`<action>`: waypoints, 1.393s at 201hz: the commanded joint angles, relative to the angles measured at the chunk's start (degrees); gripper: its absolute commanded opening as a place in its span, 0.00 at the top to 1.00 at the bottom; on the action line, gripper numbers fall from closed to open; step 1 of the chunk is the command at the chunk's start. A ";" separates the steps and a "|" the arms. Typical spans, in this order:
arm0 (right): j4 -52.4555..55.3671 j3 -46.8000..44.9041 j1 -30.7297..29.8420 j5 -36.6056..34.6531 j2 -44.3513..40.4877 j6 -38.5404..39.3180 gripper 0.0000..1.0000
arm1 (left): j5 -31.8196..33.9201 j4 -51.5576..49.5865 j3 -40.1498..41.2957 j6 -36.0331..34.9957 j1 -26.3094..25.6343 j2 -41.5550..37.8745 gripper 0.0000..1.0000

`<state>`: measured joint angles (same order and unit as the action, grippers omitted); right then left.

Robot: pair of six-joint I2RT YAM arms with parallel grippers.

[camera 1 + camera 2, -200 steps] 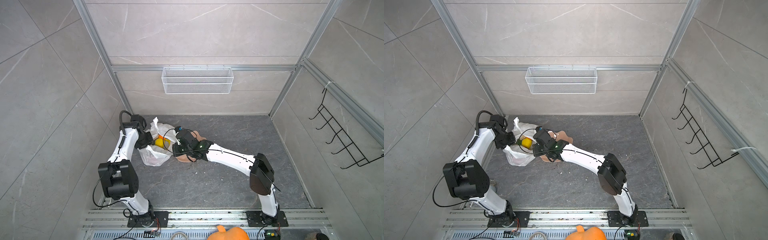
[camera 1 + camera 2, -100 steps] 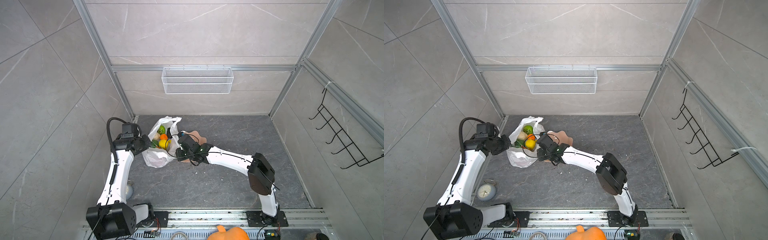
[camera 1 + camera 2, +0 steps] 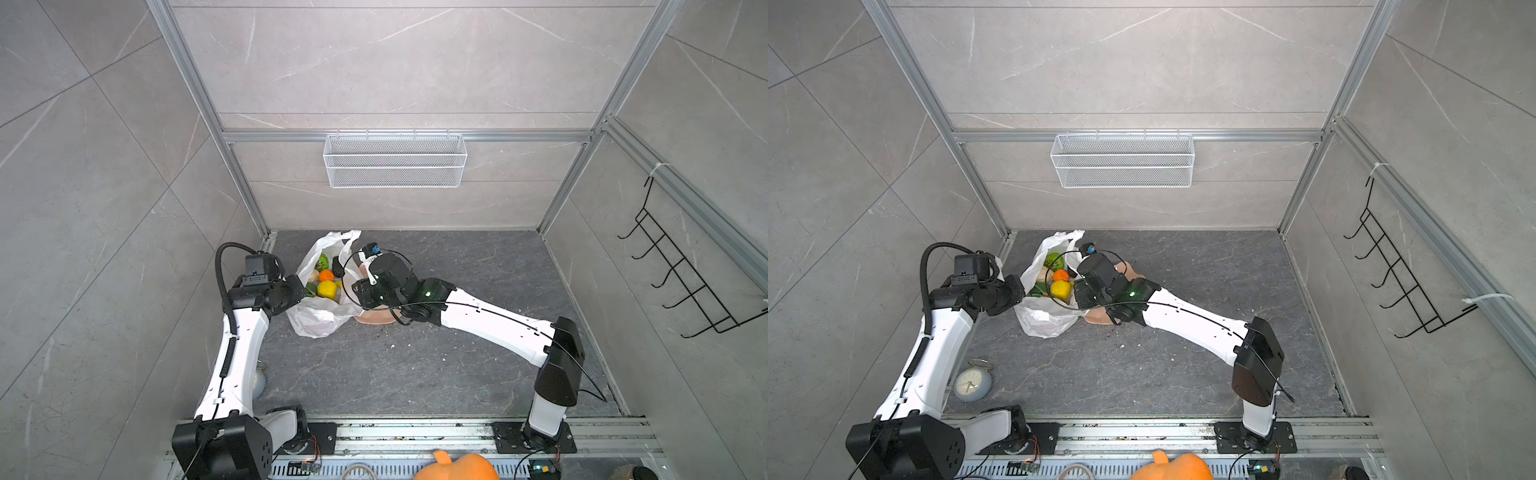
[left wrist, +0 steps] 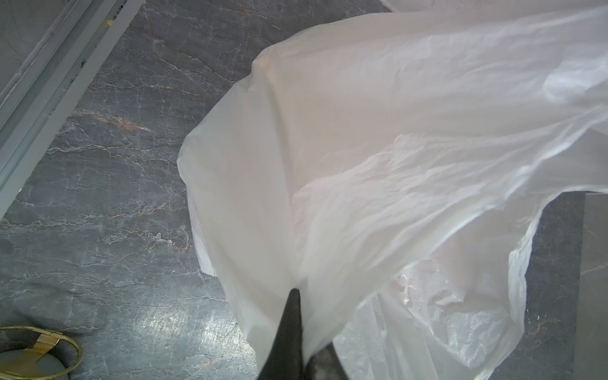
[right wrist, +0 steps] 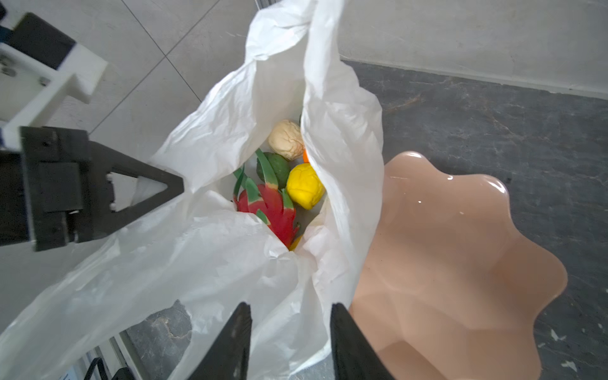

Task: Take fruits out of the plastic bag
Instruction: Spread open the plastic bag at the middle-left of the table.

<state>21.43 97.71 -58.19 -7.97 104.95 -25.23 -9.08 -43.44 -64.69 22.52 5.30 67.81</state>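
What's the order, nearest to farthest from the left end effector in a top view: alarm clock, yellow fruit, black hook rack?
1. yellow fruit, inside the plastic bag that the left end effector pinches.
2. alarm clock, on the floor beside the left arm.
3. black hook rack, on the far right wall.

No words, labels, brands or numbers can be read anywhere around me. The small round clock (image 3: 971,385) on the worktop beside my left arm has a pale dial, but its markings are too small to make out.
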 commanded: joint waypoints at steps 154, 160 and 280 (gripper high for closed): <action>19.89 57.86 1.01 8.27 45.52 6.86 0.64 | -7.51 0.52 5.66 3.32 -0.15 -10.31 1.00; 21.70 61.84 0.98 8.87 48.16 7.18 0.63 | -7.68 0.39 5.98 3.60 -0.13 -11.01 1.00; 10.14 30.09 -3.41 10.43 32.37 9.46 0.47 | 2.92 -2.70 11.25 9.26 -0.11 -19.40 1.00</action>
<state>36.84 138.32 -60.10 2.46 145.21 -16.62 -11.46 -44.56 -53.95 28.60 5.28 50.30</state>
